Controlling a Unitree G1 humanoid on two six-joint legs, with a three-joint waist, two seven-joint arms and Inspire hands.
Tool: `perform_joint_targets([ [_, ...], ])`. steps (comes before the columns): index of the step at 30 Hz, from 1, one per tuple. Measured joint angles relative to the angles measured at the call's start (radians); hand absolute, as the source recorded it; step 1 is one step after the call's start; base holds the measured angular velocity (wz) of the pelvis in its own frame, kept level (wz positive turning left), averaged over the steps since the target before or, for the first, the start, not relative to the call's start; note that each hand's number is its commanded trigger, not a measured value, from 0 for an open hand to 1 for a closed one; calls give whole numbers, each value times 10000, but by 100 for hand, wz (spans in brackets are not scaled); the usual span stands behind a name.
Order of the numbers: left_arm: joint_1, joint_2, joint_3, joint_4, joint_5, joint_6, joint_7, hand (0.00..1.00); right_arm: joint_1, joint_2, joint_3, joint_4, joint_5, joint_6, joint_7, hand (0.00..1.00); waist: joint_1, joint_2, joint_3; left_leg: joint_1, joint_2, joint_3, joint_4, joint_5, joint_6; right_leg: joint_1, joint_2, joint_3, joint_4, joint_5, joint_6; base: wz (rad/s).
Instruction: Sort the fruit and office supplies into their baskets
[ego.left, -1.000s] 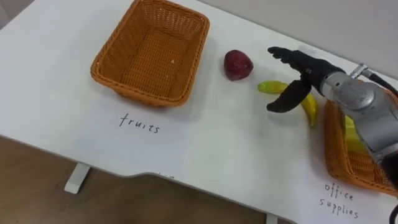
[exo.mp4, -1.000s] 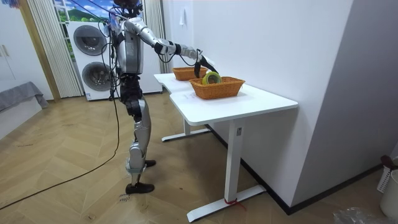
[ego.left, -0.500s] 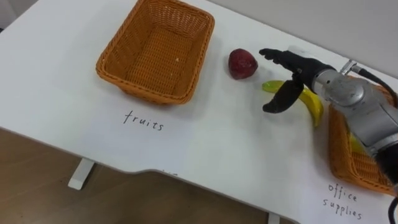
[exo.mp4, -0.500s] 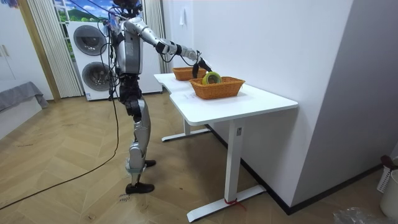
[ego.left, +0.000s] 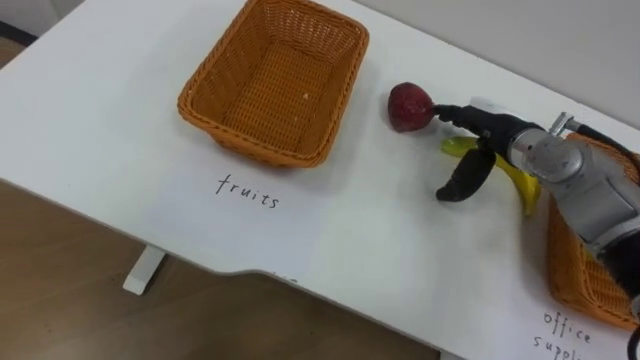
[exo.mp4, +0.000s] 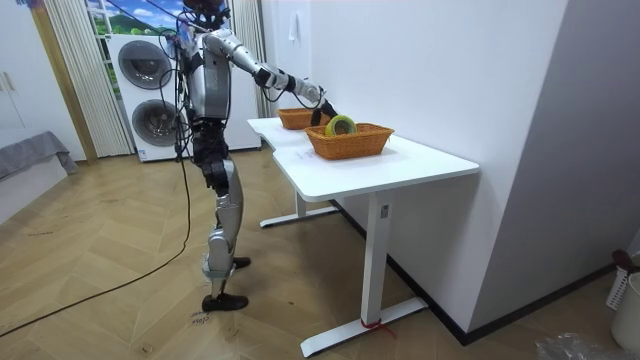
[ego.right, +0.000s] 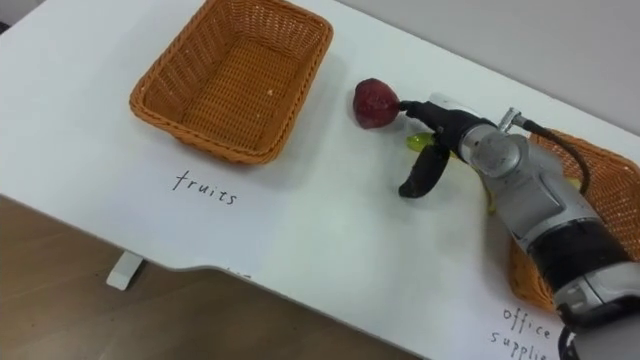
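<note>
Right robot hand (ego.left: 487, 132): centre right; my fingers are straight, their tips touching the red fruit, thumb spread apart below.
Red fruit (ego.left: 409, 106): upper centre on the desk (ego.left: 350, 230), beside the fruit basket.
Banana (ego.left: 522, 182): under my hand.
Fruit basket (ego.left: 272, 80): upper left.
Office basket (ego.left: 572, 275): right edge.

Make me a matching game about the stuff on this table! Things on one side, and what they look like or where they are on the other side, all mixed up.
Things:
1. fruits basket
2. red fruit
3. banana
4. office supplies basket

Clues:
A. yellow, partly hidden behind the robot hand
B. on the robot's left, with nothing in it
C. right at the tips of the open robot hand's fingers
D. on the robot's right, under its arm

Pairs: 1-B, 2-C, 3-A, 4-D
</note>
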Motion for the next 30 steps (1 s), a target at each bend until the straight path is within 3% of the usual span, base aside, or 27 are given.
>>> perform_joint_targets([
  [6, 12, 6, 8, 9, 13, -9, -107, 0, -90, -107, -2, -4, 1, -24, 78, 0, -214, 2, 6, -152, -1, -14, 157, -1, 1, -32, 8, -68, -6, 0, 0, 4],
  [16, 67, 6, 9, -14, 43, -19, -211, 0, -108, -200, -95, 20, -2, -117, 277, 0, -233, 60, 27, -180, 0, -6, 163, 1, -2, -70, 11, -71, 8, 18, -29, -1],
  [22, 60, 5, 13, -9, 46, -10, -208, 0, -745, -207, -107, 763, -30, -116, 261, 0, -243, 58, 21, -192, 0, -6, 168, 1, -2, -70, 15, -75, 7, 18, -29, 0],
  [30, 49, 5, 11, -21, 62, -14, -214, 0, -778, -207, -107, 837, -39, -145, 223, 0, -234, 52, 16, -184, -2, -16, 173, 2, -3, -58, 14, -82, 5, 18, -29, 1],
])
